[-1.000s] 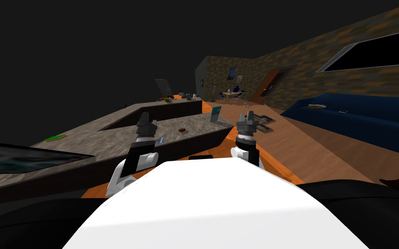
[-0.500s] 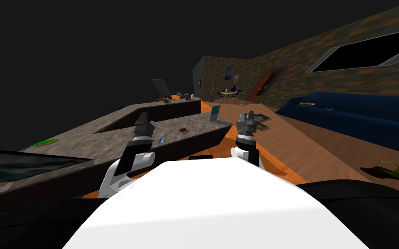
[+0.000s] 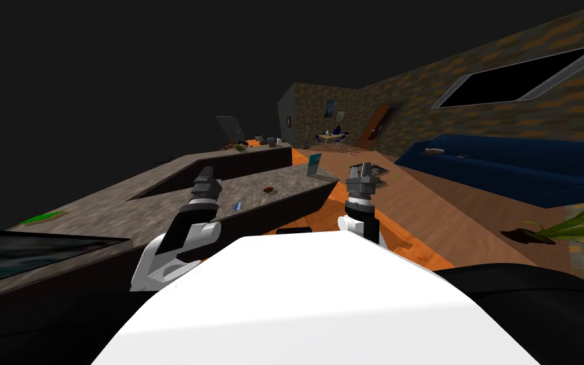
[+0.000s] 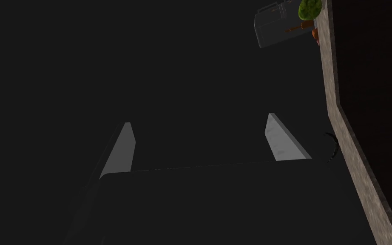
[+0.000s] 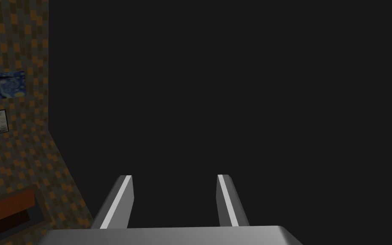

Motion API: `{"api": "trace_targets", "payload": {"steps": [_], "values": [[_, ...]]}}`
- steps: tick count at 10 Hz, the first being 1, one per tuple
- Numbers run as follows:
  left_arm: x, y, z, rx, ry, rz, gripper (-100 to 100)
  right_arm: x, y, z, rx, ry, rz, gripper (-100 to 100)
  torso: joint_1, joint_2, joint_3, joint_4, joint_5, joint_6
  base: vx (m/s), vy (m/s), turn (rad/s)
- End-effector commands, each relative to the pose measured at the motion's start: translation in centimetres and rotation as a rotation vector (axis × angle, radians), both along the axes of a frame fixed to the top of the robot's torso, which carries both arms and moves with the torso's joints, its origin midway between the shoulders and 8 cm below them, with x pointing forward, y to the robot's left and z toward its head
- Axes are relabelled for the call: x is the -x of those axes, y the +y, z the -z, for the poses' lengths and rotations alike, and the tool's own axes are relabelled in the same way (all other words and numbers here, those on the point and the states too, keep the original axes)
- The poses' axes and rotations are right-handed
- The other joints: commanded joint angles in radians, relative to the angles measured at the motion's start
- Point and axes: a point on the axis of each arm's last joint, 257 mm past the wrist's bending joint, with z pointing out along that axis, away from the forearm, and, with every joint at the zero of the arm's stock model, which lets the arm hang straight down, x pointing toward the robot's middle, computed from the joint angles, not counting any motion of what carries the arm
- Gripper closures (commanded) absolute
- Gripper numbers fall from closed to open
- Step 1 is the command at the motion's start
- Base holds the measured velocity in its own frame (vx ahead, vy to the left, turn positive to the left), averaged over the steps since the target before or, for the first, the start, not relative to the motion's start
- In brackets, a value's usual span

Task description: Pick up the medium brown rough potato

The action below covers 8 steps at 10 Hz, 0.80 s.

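**Approach stage, head and wrist views.** The potato (image 3: pixel 268 189) is a small brown oval lying on the grey stone counter (image 3: pixel 113 209), between the two raised arms.

- **Key relation:** the potato sits at about 3 o'clock from the left gripper (image 3: pixel 207 170) and at about 8 o'clock from the right gripper (image 3: pixel 361 166), well apart from both.
- **Nearer arm:** the left gripper is the closer one and hangs over the counter, while the right is out past the counter's end. The left arm is therefore judged the likelier to reach.
- **Long axis:** it appears to run 9-to-3 across the head view, though the potato is too small to be sure. If so, the fingers would close across its short side.
- **Grippers:** in the wrist views the left gripper (image 4: pixel 198 119) has its blades spread wide and the right gripper (image 5: pixel 174 176) has them parted — nothing sits between either pair.

**Counts:**
- one potato
- two grippers
- one small blue object (image 3: pixel 236 206) just beside the left forearm
- one upright teal card (image 3: pixel 313 165) at the counter's end
- one flat green item (image 3: pixel 42 218) at the counter's 9 o'clock side
- one blue sofa (image 3: pixel 512 168)
- one toppled potted plant (image 3: pixel 557 228)
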Motion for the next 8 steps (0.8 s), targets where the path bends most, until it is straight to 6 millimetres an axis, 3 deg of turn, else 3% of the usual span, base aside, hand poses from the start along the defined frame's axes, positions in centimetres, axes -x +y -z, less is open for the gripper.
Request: {"api": "trace_targets", "payload": {"steps": [1,4,8], "values": [[-0.1,1.5,0.3,-0.007,0.032,-0.036,-100,0.0,0.0,0.0,0.0,0.0,0.0,0,0.0,0.0,0.0,0.0,0.0,0.0,-0.053,0.08,-0.152],[-0.3,2.2,1.6,0.011,0.082,-0.056,-100,0.0,0.0,0.0,0.0,0.0,0.0,0,-0.001,-0.001,0.0,0.0,0.0,0.0,-0.022,0.034,-0.025],[-0.2,5.3,2.4,0.019,0.155,-0.126,-100,0.0,0.0,0.0,0.0,0.0,0.0,0,-0.002,-0.001,-0.001,0.0,0.0,0.0,-0.033,0.034,-0.112]]}}
